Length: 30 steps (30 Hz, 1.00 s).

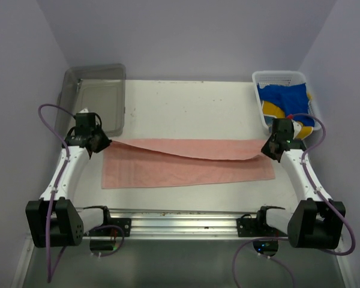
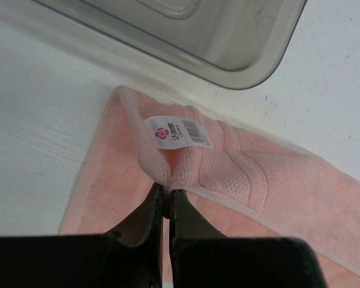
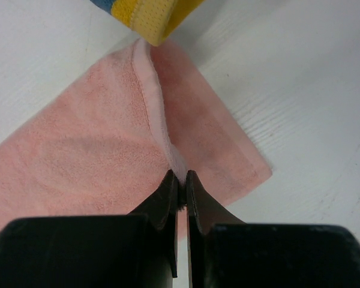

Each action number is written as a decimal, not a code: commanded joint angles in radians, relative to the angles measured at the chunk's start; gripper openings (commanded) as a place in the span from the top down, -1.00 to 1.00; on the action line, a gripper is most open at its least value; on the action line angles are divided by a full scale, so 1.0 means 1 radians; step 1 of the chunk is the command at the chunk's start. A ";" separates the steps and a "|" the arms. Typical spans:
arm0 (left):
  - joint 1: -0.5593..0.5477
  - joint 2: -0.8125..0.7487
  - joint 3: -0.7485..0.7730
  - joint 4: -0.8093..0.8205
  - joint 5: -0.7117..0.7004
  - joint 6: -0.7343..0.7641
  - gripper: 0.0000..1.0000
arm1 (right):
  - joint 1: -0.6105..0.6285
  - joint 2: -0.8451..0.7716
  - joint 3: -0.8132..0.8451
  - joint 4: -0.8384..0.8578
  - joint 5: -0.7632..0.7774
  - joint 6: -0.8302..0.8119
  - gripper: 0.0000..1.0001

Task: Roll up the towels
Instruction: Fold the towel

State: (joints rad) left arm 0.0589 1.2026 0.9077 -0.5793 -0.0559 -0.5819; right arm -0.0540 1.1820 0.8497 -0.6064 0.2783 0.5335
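**Both end effectors clamp the pink towel's far edge as the first fold opens**

From above: I have the salmon pink towel (image 1: 186, 171) laid lengthwise across the middle of the counter (image 1: 186, 102), reaching most of the way from its left edge to its right. The left end effector (image 1: 101, 144) and the right end effector (image 1: 269, 150) each hold a far corner. The raised edge sags in a shallow curve between them, over the flat layer beneath. I judge this to be the opening fold, narrowing the cloth into a strip ahead of rolling. The next move calls for both arms to carry that edge toward the counter's near edge in step and taut, so the hems meet squarely. The blue towel (image 1: 291, 96) and the yellow towel (image 1: 270, 111) lie bunched in the white mesh basket (image 1: 279, 75) at the far right corner. A grey translucent tray (image 1: 72, 81) sits at the far left corner.

Left wrist: the jaws are closed tight on the smooth pale hem, just beside a white sewn-in label (image 2: 177, 131) printed with a barcode. A ribbed woven band runs next to the hem, with soft terry pile beyond it.

Right wrist: the jaws are pressed together on a pinched-up ridge of plush pink terry. The lower layer's corner lies flat on the white, grained counter.
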 commanded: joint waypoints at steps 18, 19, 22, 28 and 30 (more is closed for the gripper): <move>0.015 -0.209 -0.142 -0.163 -0.050 -0.094 1.00 | -0.030 -0.196 -0.113 -0.102 0.061 0.036 1.00; 0.015 -0.209 -0.162 -0.157 -0.027 -0.099 1.00 | -0.032 -0.190 -0.112 -0.101 0.059 0.037 1.00; 0.015 -0.222 -0.188 -0.152 0.005 -0.116 1.00 | -0.033 -0.168 -0.116 -0.102 0.052 0.054 1.00; 0.015 -0.256 -0.193 -0.166 0.018 -0.116 1.00 | -0.049 -0.134 -0.124 -0.102 0.050 0.088 1.00; 0.015 -0.264 -0.191 -0.169 0.022 -0.113 1.00 | -0.052 -0.116 -0.121 -0.099 0.056 0.092 1.00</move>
State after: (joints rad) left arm 0.0650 0.9668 0.7086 -0.7429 -0.0498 -0.6804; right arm -0.0933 1.0454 0.7284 -0.7013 0.3008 0.5953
